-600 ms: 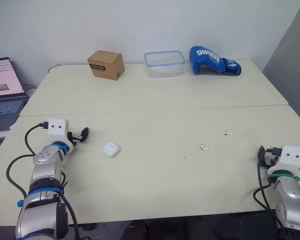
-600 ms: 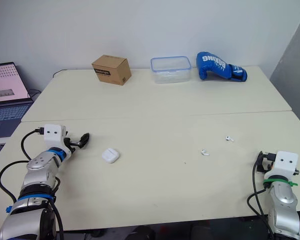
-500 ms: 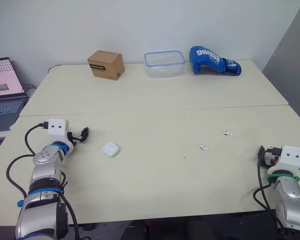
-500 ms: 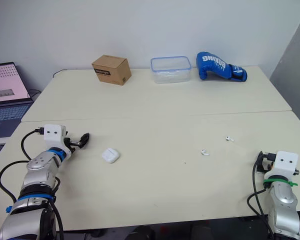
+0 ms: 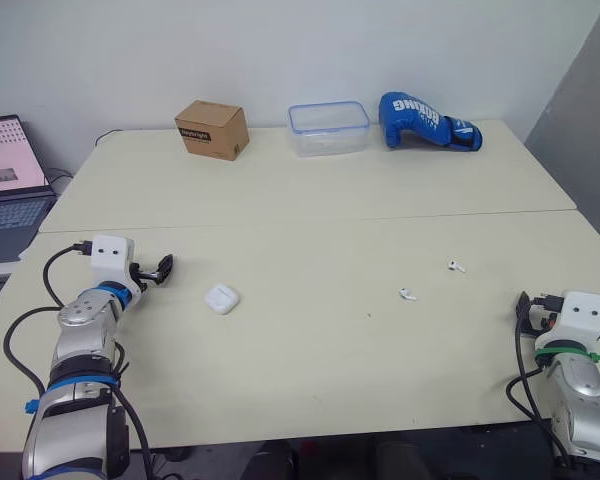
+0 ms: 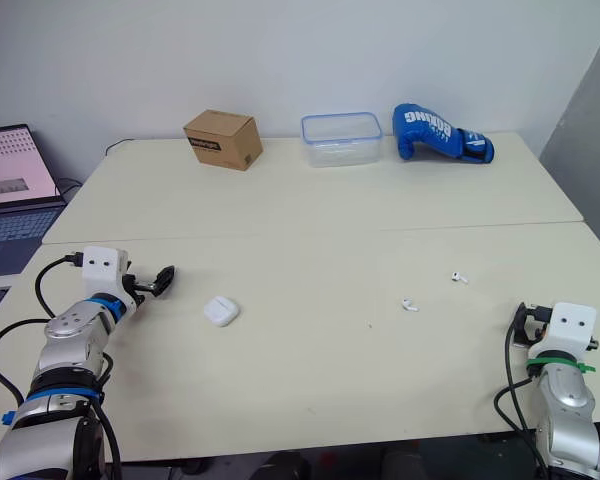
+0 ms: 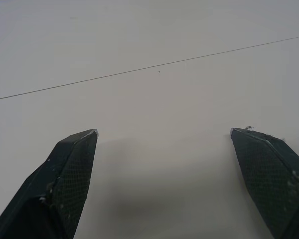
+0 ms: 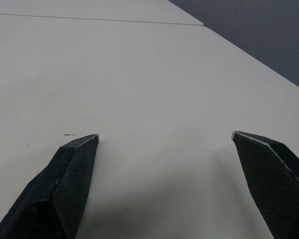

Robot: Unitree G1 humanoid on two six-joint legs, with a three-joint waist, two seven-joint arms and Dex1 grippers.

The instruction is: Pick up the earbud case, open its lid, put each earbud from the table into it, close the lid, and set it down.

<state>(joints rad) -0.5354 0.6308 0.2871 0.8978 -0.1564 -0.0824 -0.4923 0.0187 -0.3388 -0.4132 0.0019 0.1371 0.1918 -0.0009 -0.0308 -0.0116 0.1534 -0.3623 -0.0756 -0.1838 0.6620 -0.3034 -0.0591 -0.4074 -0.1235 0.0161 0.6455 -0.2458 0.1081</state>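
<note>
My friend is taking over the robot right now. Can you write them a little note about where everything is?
Left pincer: open, empty, low over the table, just left of the case.
Right pincer: open, empty, by the table's near right edge.
The case lies shut on the table. To its right lie the near earbud and the far earbud.
Done: nothing yet.
Left: every step, starting with picking up the case.

Bright, even indoor light from above, pale matte table (image 5: 310, 200) uniformly lit, soft short shadows beneath the cardboard box (image 5: 212, 129) and the boxing glove (image 5: 425, 120), a diffuse grey shadow on the table below the left gripper (image 7: 164, 132) in its wrist view, laptop screen (image 5: 8, 155) glowing pink at the left
</note>
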